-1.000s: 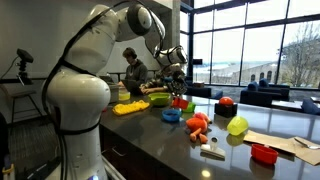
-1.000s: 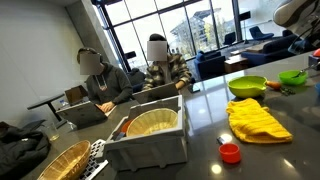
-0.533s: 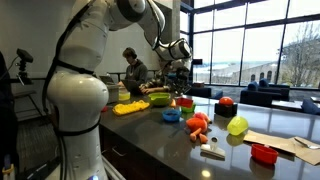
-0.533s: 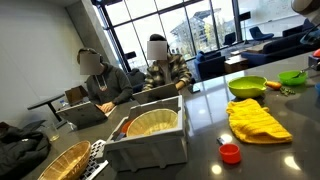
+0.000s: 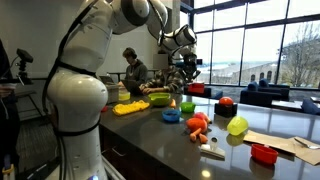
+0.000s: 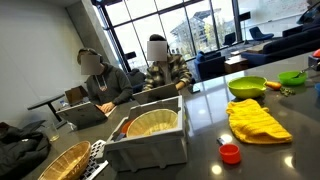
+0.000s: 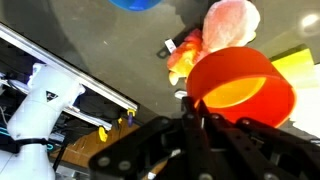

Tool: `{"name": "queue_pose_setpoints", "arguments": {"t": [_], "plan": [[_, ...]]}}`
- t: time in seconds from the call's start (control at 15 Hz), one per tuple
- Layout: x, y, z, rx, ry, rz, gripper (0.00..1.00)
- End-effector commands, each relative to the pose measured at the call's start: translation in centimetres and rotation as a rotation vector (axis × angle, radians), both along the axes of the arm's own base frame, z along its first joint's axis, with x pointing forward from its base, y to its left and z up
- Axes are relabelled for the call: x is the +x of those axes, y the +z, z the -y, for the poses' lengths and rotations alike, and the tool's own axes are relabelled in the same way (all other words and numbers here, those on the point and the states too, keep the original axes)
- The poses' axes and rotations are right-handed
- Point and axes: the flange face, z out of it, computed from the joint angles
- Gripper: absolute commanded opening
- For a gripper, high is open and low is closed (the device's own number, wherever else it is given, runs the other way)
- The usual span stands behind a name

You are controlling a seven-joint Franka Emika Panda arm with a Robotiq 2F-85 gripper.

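Observation:
In the wrist view my gripper (image 7: 190, 115) is shut, its two fingers pinched together on the near rim of an orange-red bowl (image 7: 245, 85), which hangs above the dark counter (image 7: 90, 40). Lower down lie a pink and orange toy (image 7: 230, 22) and a blue bowl (image 7: 140, 3). In an exterior view the gripper (image 5: 182, 80) is raised above the counter, beyond the blue bowl (image 5: 172, 116) and the orange toy (image 5: 198, 126). The held bowl can be made out there.
A yellow cloth (image 5: 130, 107) and green bowl (image 5: 158, 98) lie behind; a lime ball (image 5: 237, 126), red ball (image 5: 226, 102) and red lid (image 5: 264, 153) sit further along. A grey bin (image 6: 150, 135), wicker basket (image 6: 60, 162) and red cap (image 6: 230, 152) stand near. Two people sit beyond the counter.
The arm has lifted the gripper and its bowl up from the counter and slightly toward the windows. The jaws stayed shut.

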Motion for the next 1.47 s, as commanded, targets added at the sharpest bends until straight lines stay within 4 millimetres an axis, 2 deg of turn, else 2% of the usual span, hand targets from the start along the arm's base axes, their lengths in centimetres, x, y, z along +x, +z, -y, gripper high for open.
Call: {"name": "queue_pose_setpoints", "arguments": {"t": [0.0, 0.2, 0.47, 0.93, 1.2, 1.4], "plan": [[3.7, 1.6, -0.2, -0.043, 0.099, -0.008, 0.01], [6.0, 2.0, 0.2, -0.052, 0.197, -0.011, 0.01], [7.8, 0.7, 0.3, -0.011, 0.271, -0.048, 0.01], [8.0, -1.4, -0.4, 0.074, 0.299, -0.141, 0.01], [7.7, -1.2, -0.5, 0.087, 0.303, -0.17, 0.01], [7.7, -2.7, -0.2, 0.08, 0.3, -0.221, 0.01]]}}
